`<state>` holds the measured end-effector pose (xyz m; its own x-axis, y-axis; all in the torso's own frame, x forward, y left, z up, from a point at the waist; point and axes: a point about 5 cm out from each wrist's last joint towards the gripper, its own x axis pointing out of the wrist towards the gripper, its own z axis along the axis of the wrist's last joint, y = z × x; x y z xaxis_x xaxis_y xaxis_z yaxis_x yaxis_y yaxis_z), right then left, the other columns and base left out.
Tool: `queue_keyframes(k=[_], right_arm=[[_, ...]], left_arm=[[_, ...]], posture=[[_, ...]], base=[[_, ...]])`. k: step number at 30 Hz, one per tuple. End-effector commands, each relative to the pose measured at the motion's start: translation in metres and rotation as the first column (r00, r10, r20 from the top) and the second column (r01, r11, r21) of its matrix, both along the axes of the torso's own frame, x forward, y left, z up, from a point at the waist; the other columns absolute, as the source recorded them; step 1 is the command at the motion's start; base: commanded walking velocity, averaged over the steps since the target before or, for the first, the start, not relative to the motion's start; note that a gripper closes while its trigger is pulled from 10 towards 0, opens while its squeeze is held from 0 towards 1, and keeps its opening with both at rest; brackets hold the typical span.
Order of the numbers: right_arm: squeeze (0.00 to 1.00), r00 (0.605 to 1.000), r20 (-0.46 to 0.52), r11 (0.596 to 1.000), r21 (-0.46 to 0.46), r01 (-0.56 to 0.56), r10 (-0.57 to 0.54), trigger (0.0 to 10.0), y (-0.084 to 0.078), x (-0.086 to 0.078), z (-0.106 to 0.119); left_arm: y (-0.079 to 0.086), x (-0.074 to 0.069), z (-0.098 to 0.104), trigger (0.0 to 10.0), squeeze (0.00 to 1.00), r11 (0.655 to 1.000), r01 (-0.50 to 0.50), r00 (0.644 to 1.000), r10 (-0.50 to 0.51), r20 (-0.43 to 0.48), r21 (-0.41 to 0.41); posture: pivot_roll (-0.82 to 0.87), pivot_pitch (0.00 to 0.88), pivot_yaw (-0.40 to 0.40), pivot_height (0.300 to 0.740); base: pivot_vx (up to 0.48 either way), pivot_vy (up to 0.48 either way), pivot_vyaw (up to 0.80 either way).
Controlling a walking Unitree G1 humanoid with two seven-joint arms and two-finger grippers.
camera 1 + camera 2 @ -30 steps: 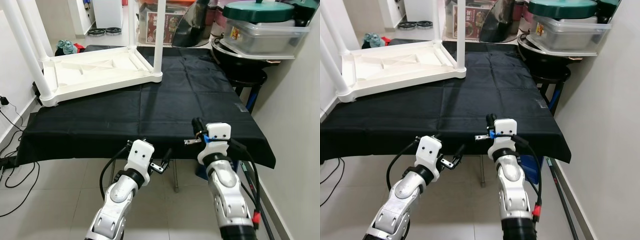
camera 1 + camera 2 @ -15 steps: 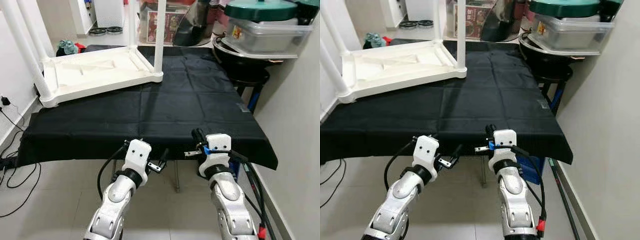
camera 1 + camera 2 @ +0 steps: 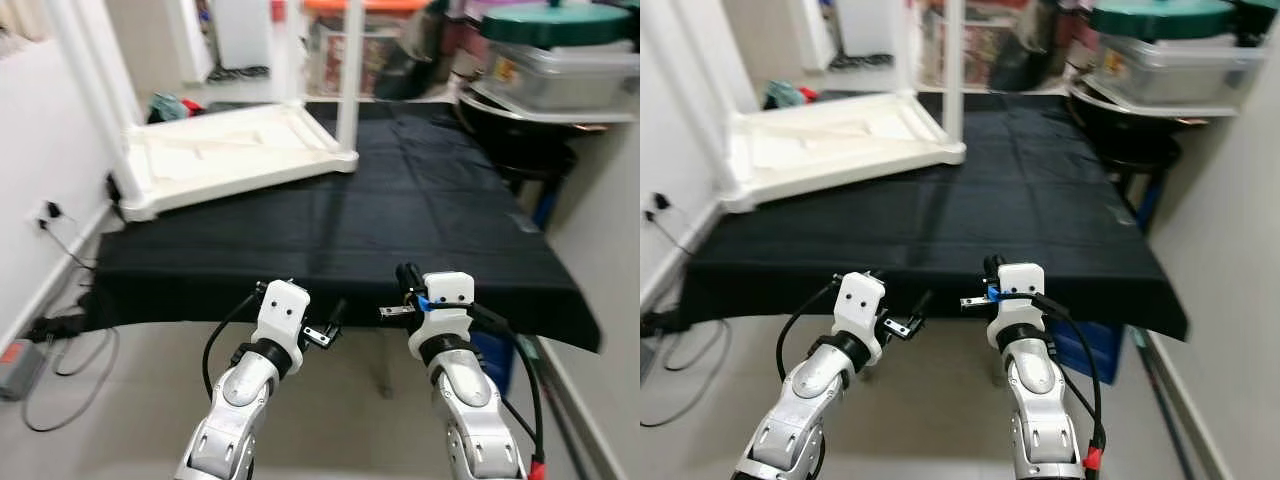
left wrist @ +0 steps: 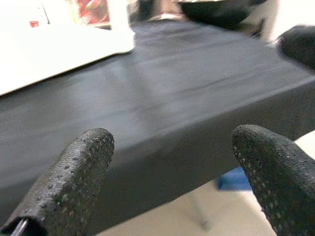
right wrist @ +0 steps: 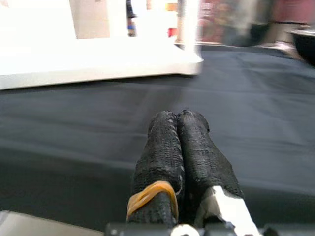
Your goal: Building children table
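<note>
Right wrist view: orange band (image 5: 151, 193) rings closed right end effector (image 5: 179, 129).

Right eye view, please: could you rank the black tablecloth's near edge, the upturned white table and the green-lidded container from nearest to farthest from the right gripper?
1. Black tablecloth edge, just ahead of the right gripper.
2. Upturned white table, far left.
3. Green-lidded container, far right, beyond the cloth.

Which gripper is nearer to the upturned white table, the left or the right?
The left. The left gripper hangs off the cloth's near edge, nearer the white table at the far left; the right gripper sits further right.
</note>
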<state>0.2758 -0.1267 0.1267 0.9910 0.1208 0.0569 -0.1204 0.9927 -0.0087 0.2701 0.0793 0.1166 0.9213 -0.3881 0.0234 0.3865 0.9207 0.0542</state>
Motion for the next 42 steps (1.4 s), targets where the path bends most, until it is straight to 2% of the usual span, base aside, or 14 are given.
queue_keyframes(k=[1,7,9,15,19,20,21,22,31,32,33,42], right_arm=[[0.0,1.0,-0.007,0.999,0.033,0.012,-0.012,10.0,0.0017,-0.0029,0.0007],[0.0,0.999,-0.02,0.999,0.028,0.032,-0.032,10.0,-0.0001,-0.0039,0.0001],[0.0,0.998,-0.028,0.998,-0.036,0.059,-0.06,10.0,-0.0016,-0.0041,0.0],[0.0,0.995,-0.051,0.996,-0.042,0.085,-0.087,10.0,-0.0037,-0.0046,-0.0016],[0.0,0.998,-0.044,0.999,-0.007,0.047,-0.047,10.0,-0.0003,-0.0047,-0.0002],[0.83,0.998,-0.043,0.999,-0.012,0.043,-0.044,10.0,0.0005,-0.0051,0.0001],[0.83,0.998,-0.043,0.999,-0.012,0.043,-0.044,10.0,0.0005,-0.0051,0.0001],[1.0,0.998,-0.041,0.999,-0.011,0.04,-0.04,10.0,0.001,-0.0055,0.0003],[1.0,0.998,-0.055,0.999,0.0,0.04,-0.04,10.0,0.0016,-0.0065,-0.0004],[0.96,0.998,-0.058,0.999,0.003,0.037,-0.037,10.0,0.0018,-0.0067,-0.0007],[0.0,0.997,-0.062,0.999,0.0,0.038,-0.038,10.0,0.0016,-0.0069,-0.0014],[0.0,0.996,-0.073,0.999,0.003,0.049,-0.049,10.0,-0.0005,-0.0082,-0.0043]], left_arm=[[-0.0014,-0.0002,0.001,10.0,0.0,1.0,0.009,1.0,-0.009,-0.009,-0.007],[-0.0009,-0.0008,0.0012,10.0,0.0,1.0,0.009,1.0,-0.009,-0.01,-0.005],[-0.0009,-0.001,0.0022,10.0,0.0,1.0,0.012,1.0,-0.012,-0.007,0.004],[-0.0014,-0.0009,0.0036,10.0,0.0,1.0,0.018,1.0,-0.018,-0.004,0.011],[-0.0011,-0.0008,0.0044,10.0,0.0,1.0,0.012,1.0,-0.012,-0.005,0.003],[-0.0011,-0.0009,0.0051,10.0,0.0,1.0,0.012,1.0,-0.012,-0.001,0.003],[-0.0011,-0.0009,0.0051,10.0,0.0,1.0,0.012,1.0,-0.012,-0.001,0.003],[-0.001,-0.0012,0.0051,10.0,0.0,1.0,0.012,1.0,-0.012,-0.001,0.003],[-0.0009,-0.0026,0.0068,10.0,0.0,1.0,0.006,1.0,-0.006,0.004,0.003],[-0.0004,-0.0027,0.0075,10.0,0.0,1.0,0.003,1.0,-0.003,0.007,-0.001],[-0.0004,-0.0032,0.0078,10.0,0.0,1.0,0.003,1.0,-0.003,0.01,-0.005],[-0.0033,-0.0059,0.0086,10.0,0.0,1.0,0.013,1.0,-0.012,0.02,-0.007]], posture=[[0.08,0.0,-0.038,0.74],[0.08,0.0,-0.038,0.74],[0.08,0.0,-0.034,0.74],[0.08,0.002,-0.035,0.74],[0.08,0.003,-0.034,0.74],[0.08,0.004,-0.034,0.74],[0.08,0.004,-0.034,0.74],[0.08,0.006,-0.033,0.74],[0.08,0.004,-0.032,0.74],[0.08,0.004,-0.032,0.74],[0.08,0.0,-0.034,0.74],[0.08,0.0,-0.036,0.74]], base=[[0.0,0.48,0.0],[0.0,0.48,0.0],[0.0,0.48,0.0],[0.0,0.469,0.0],[0.0,0.0,0.0],[0.0,0.0,0.0],[0.0,0.0,0.0],[0.0,0.0,0.0],[0.0,0.0,0.0],[0.0,0.0,0.0],[0.285,0.0,0.0],[0.426,0.0,0.0]])
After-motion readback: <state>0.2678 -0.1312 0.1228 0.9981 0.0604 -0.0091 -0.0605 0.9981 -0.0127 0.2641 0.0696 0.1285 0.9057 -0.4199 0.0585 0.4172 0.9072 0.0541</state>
